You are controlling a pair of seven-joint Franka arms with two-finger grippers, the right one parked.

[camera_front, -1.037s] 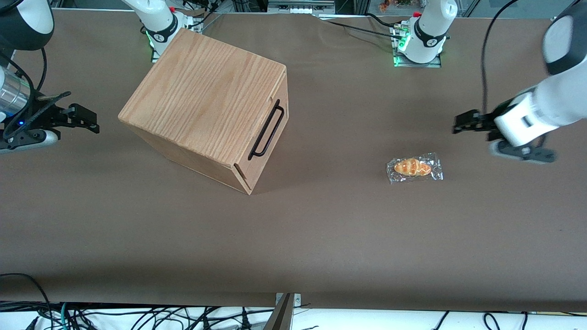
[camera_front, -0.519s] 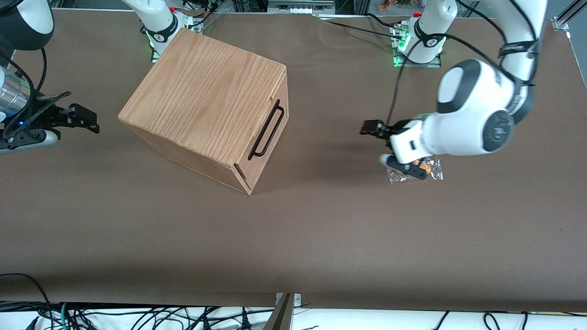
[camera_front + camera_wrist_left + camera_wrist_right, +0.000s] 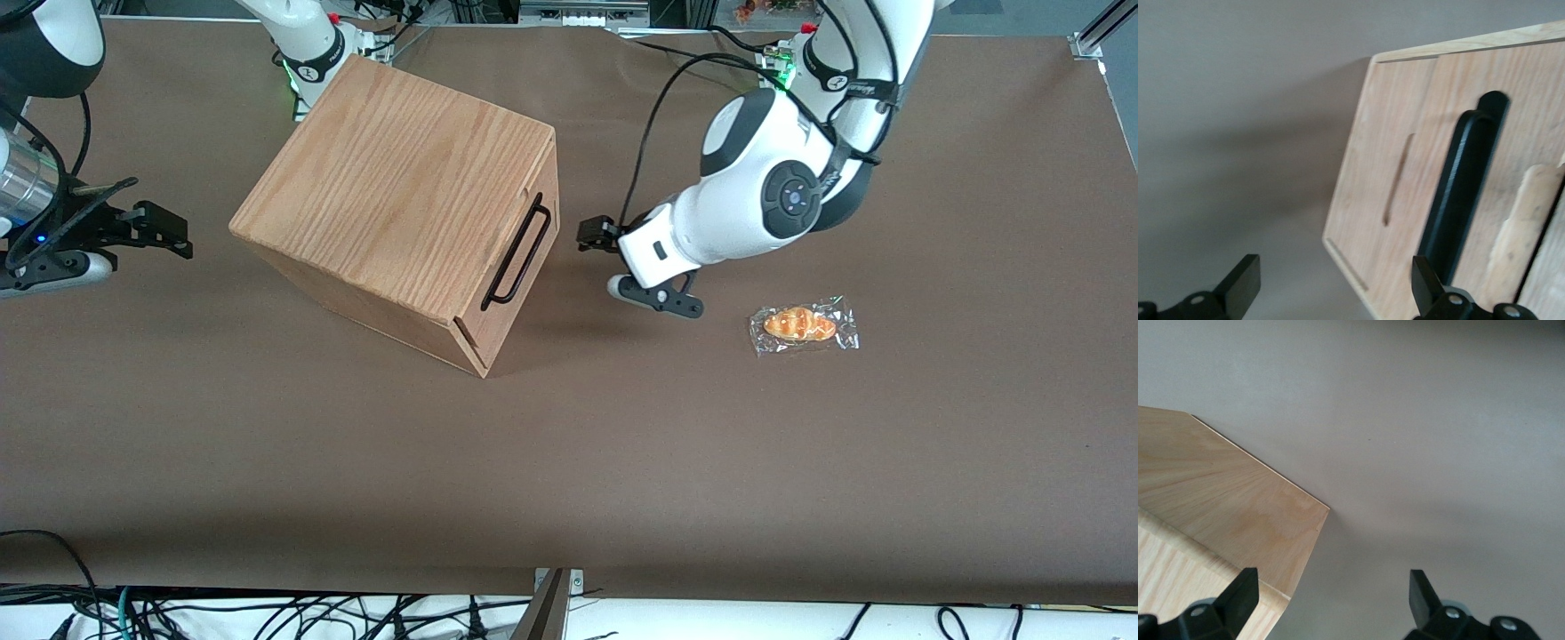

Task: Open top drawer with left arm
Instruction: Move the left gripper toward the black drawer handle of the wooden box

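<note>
Oak top drawer [image 3: 523, 267] shut; gripper [image 3: 594, 236] near its handle [image 3: 516, 252], fingers [image 3: 1241, 283] spread wide

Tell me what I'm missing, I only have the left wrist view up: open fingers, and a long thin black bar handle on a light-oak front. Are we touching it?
Observer: No. The front view shows the end effector apart from the black bar handle, in front of the shallow light-oak top drawer.
Operator: Drawer out at all?
Observer: It looks fully shut, flush with the big oak box.
Operator: Anything else on the table?
Observer: One plastic-wrapped bread roll, toward the working arm's end, nearer the front camera than the end effector.
</note>
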